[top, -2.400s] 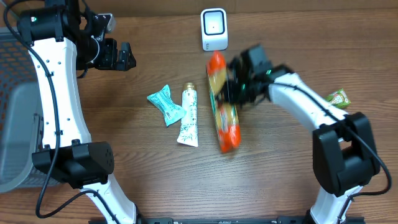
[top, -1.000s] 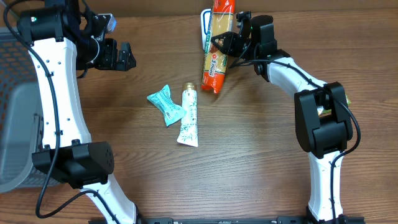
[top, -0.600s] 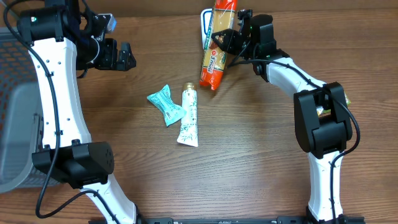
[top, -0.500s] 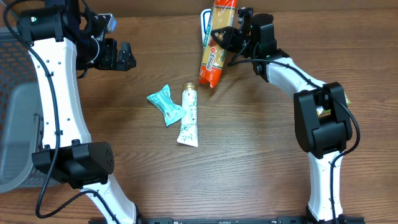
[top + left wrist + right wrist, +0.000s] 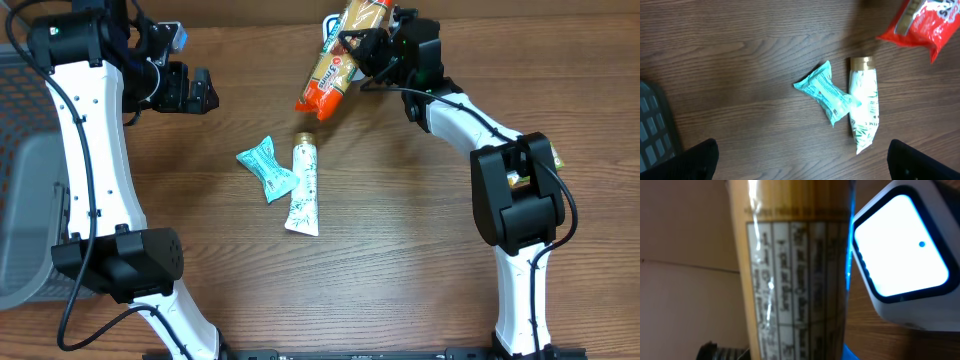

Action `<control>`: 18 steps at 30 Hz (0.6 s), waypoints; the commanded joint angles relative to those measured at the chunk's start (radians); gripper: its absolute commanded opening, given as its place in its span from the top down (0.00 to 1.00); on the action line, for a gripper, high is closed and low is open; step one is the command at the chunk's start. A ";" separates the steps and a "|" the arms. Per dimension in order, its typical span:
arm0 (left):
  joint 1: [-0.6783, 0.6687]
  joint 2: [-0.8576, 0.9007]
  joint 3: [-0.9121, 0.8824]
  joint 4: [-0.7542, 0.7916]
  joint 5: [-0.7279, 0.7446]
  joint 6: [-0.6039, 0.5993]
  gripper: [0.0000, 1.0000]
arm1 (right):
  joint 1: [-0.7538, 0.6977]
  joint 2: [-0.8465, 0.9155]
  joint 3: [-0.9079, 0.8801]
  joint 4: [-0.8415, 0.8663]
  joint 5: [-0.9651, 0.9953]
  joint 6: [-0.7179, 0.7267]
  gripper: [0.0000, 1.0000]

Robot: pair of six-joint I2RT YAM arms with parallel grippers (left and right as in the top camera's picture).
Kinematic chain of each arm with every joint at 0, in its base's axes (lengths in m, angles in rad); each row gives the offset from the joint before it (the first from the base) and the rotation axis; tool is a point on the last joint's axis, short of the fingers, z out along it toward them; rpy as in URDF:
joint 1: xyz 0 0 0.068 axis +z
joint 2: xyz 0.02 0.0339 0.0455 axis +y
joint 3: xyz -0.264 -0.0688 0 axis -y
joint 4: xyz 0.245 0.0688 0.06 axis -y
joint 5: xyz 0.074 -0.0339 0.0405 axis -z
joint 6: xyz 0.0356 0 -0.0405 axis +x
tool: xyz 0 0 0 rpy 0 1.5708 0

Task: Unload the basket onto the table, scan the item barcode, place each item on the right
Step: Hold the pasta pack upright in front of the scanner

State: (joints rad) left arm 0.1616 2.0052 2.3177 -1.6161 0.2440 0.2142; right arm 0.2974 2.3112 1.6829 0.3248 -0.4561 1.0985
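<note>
Tilted further left, orange packet (image 5: 322, 83) sits clamped between right fingers (image 5: 360, 45).

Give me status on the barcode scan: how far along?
Done: right tool holds the orange packet off the table. In hand: packet tilted at the lit scanner, its printed panel beside the window; no barcode shows, so a read is unconfirmed. To do: teal sachet and tube lie on the table; left tool open, empty.
</note>
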 commanded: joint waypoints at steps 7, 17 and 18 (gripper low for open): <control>0.002 0.010 0.006 0.001 0.011 0.018 0.01 | 0.039 -0.055 0.041 0.026 0.145 0.061 0.96; 0.002 0.010 0.006 0.001 0.011 0.018 0.01 | 0.126 -0.055 0.041 0.029 0.224 0.057 0.96; 0.002 0.011 0.006 0.001 0.011 0.018 0.00 | 0.129 -0.055 0.041 0.029 0.230 0.057 0.96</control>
State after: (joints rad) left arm 0.1616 2.0052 2.3177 -1.6161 0.2436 0.2142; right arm 0.4072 2.3112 1.6829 0.3180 -0.2565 1.1526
